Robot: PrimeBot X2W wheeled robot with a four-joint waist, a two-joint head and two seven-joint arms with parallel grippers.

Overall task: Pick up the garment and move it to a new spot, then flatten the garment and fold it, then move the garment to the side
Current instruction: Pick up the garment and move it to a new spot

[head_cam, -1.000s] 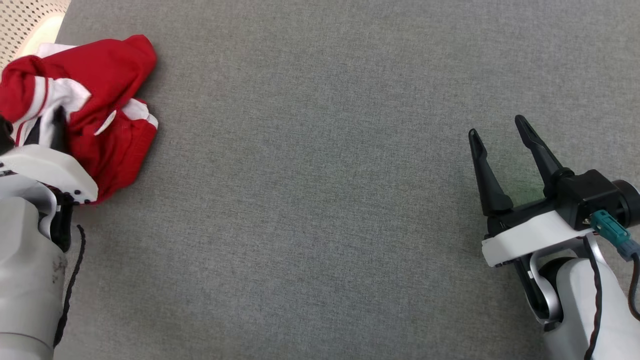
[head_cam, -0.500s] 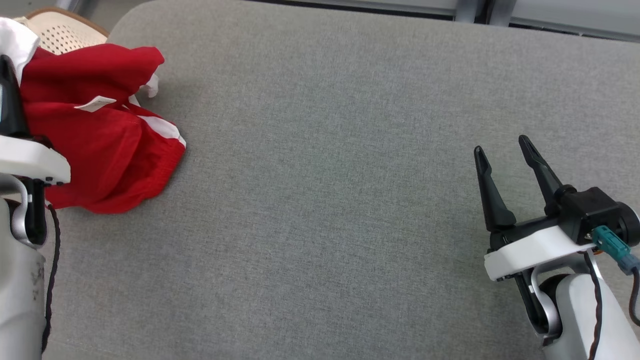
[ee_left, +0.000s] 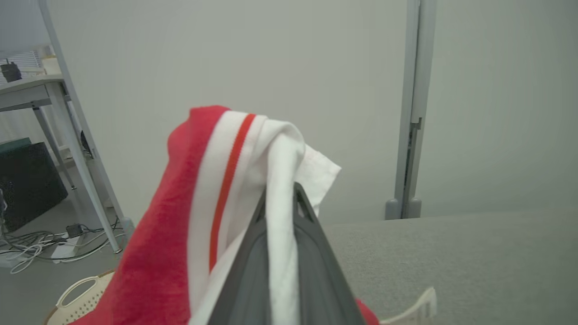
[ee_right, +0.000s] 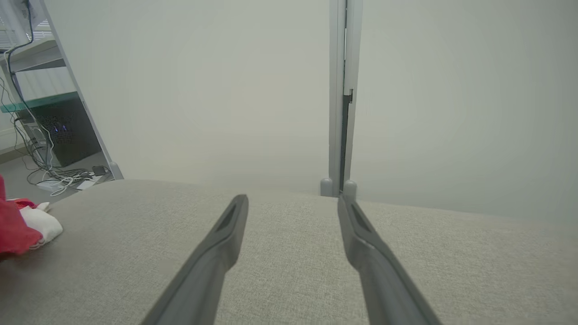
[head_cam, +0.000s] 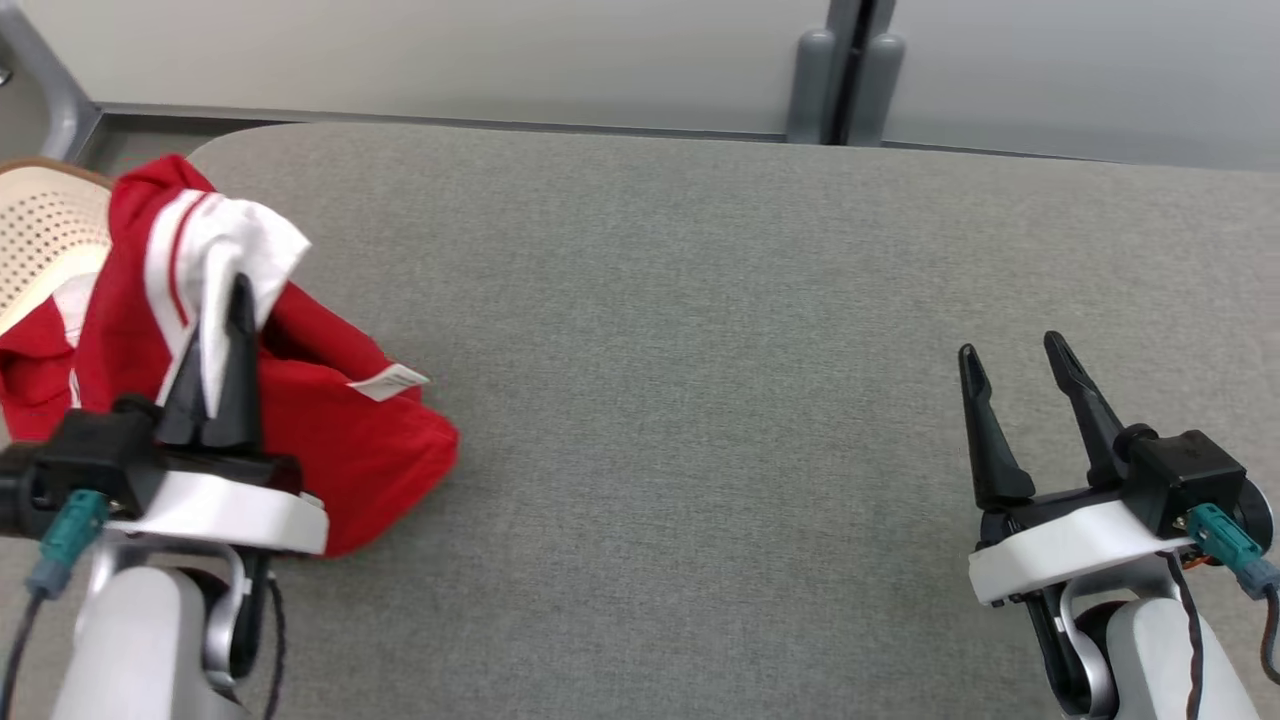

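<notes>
A grey padded table [head_cam: 700, 330], seen from above. At the lower left, the left gripper [head_cam: 232, 300] has its 2 dark fingers pressed nearly together, pinching a white fold of a red and white garment [head_cam: 350, 440]. The cloth rises past the fingertips and drapes down on both sides of them. Its red bulk rests on the table just to the right of the fingers, with a small white label [head_cam: 388, 381] lying on top. To the left of this gripper, a cream perforated basket [head_cam: 40, 230] shows beyond the garment, off the table's edge. In the left wrist view, a white strip of cloth runs down between the 2 fingers, with a thin red stripe beside it. At the lower right, the right gripper [head_cam: 1008, 345] has its 2 fingers spread wide and empty. It is well apart from the garment, which lies far to its left, with bare table ahead of its fingertips.
</notes>
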